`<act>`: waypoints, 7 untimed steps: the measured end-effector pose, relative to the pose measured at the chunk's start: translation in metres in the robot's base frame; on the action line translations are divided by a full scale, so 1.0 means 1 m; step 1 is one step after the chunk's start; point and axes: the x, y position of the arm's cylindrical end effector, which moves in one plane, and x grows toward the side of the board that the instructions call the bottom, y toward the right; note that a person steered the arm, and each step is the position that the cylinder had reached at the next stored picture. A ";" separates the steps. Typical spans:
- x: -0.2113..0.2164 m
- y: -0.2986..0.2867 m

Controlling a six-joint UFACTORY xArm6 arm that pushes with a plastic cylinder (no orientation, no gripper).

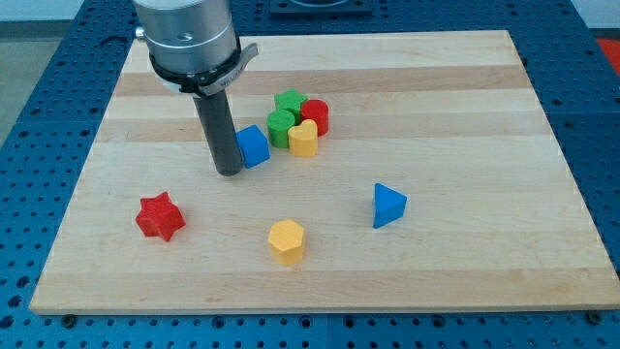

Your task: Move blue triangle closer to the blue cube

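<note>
My tip (230,172) rests on the wooden board (465,97), touching the blue cube's (254,146) left side; there are no jaws. The blue triangle (387,206) lies well apart toward the view's lower right, its narrow edge facing left

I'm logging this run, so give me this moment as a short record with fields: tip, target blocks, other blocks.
tip: my tip rests on the wooden board, just at the view's left of the blue cube
blue triangle: lies apart, toward the view's lower right of the cube
cluster: green star, green cylinder, red cylinder, yellow heart, right of the cube
loose: red star, yellow hexagon
</note>
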 end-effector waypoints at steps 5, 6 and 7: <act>0.013 0.033; 0.014 0.033; 0.014 0.033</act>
